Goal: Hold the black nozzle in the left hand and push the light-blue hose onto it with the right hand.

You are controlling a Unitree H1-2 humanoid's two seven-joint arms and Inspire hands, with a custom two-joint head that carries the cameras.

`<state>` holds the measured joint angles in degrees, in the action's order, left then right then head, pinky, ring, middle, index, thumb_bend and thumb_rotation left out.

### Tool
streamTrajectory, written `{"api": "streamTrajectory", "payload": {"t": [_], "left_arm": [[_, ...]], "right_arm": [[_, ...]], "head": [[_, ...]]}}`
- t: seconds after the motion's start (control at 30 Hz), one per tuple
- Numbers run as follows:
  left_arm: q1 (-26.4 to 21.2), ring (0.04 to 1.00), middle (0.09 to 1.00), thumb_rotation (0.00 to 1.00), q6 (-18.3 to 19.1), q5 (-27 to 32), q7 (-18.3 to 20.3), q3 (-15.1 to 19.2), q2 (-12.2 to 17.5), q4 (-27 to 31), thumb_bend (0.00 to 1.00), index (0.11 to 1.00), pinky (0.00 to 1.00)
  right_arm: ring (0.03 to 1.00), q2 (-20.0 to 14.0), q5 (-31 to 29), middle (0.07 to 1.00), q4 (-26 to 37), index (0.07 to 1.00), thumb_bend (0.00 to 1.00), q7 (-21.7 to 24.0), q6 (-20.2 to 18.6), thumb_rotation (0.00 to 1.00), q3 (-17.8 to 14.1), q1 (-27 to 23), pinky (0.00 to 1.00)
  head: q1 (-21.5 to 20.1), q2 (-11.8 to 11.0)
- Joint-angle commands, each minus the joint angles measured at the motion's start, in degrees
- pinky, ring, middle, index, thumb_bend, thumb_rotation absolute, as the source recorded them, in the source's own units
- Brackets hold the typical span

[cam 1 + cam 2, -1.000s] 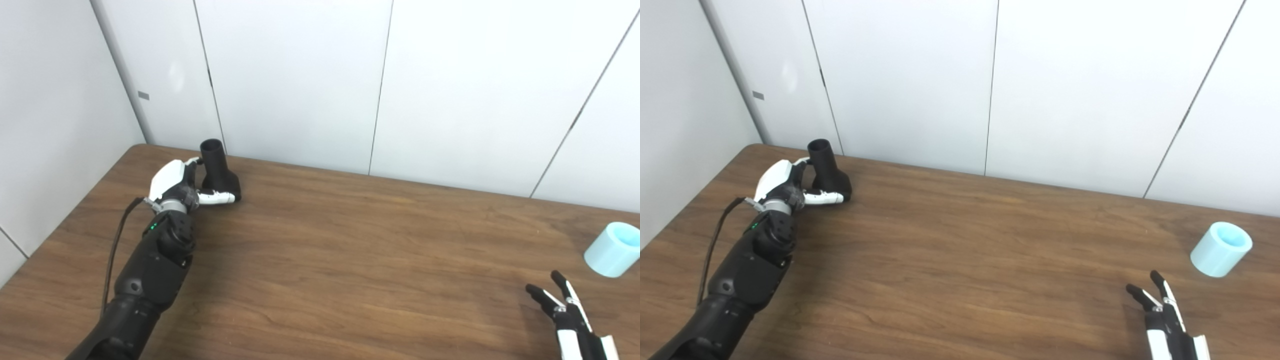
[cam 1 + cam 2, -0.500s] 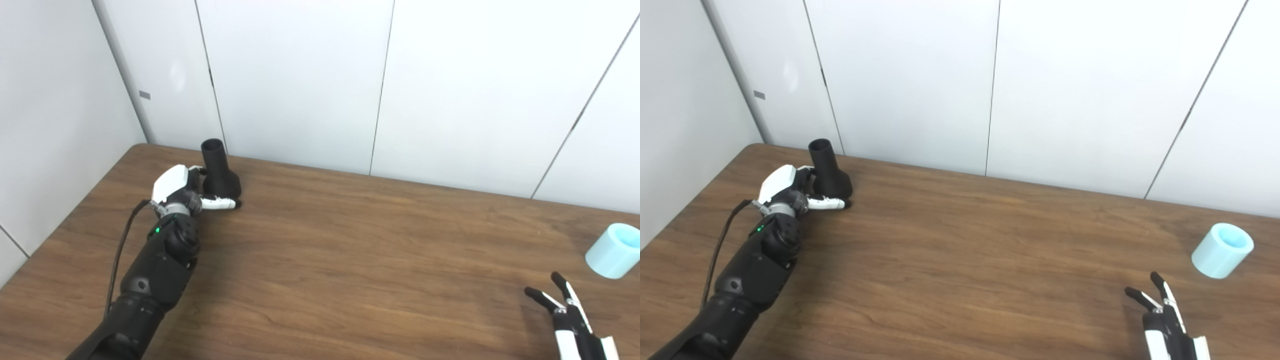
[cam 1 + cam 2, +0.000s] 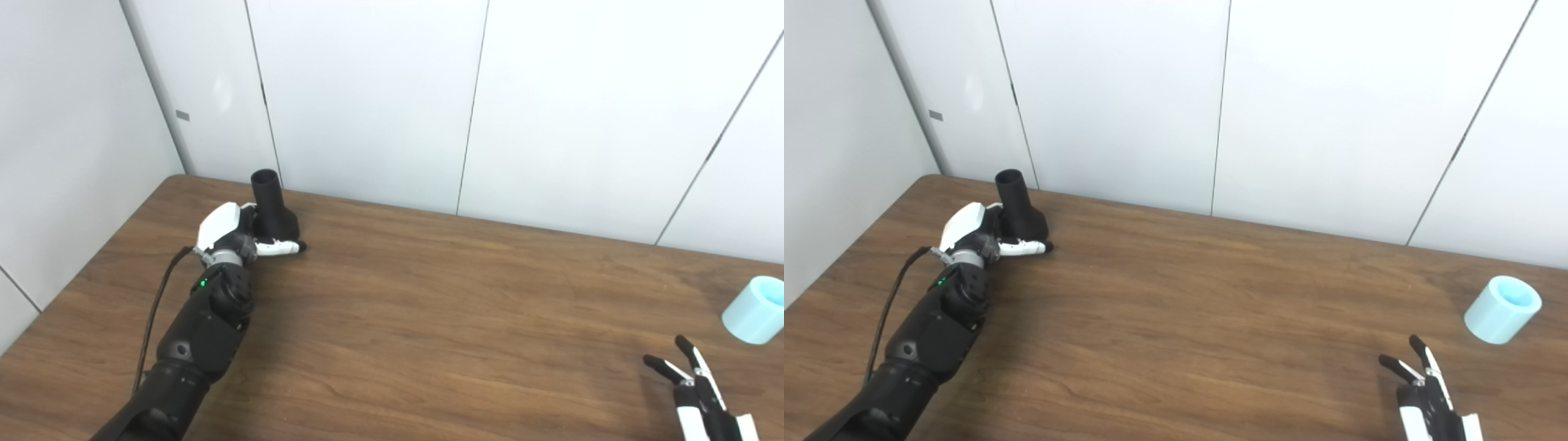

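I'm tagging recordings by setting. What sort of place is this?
Probably a lab or test room: a bare wooden table against plain white wall panels, holding only a black nozzle and light-blue hose.

black left arm with green light, loose black cable; white-backed left hand, black-tipped white fingers

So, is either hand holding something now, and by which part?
The left hand is still open around the wide base of the black nozzle, which stands on the table. The right hand is open, holding nothing.
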<state>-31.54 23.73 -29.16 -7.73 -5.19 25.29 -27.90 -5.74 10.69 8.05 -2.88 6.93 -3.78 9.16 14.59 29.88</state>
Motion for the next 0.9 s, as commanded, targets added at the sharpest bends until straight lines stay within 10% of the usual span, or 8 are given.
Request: {"api": "streamTrajectory", "payload": {"t": [0.0,0.63,0.87], "left_arm": [[-3.5,0.950,0.889,0.35,-1.5,-0.3,-1.1,0.1,1.1,0.3,0.97,0.861,1.00],[-5.0,0.922,0.854,0.30,-3.8,-0.4,-2.2,-0.7,1.5,-2.6,0.92,0.824,0.98],[-4.7,0.612,0.651,0.07,-6.8,3.0,-1.1,1.7,1.3,-3.6,0.81,0.725,0.53]], "right_arm": [[0.860,0.3,0.7,0.781,-1.5,0.929,0.52,-0.6,-0.5,1.00,0.2,2.0,0.97],[0.848,0.7,1.4,0.777,0.7,0.947,0.36,-0.9,-2.0,0.89,0.1,2.6,0.93],[0.845,0.7,1.2,0.774,1.2,0.945,0.33,-0.8,-2.3,0.88,0.1,2.7,0.94]], "head": [[-0.4,0.5],[-0.5,1.2],[-0.3,1.5]]}}
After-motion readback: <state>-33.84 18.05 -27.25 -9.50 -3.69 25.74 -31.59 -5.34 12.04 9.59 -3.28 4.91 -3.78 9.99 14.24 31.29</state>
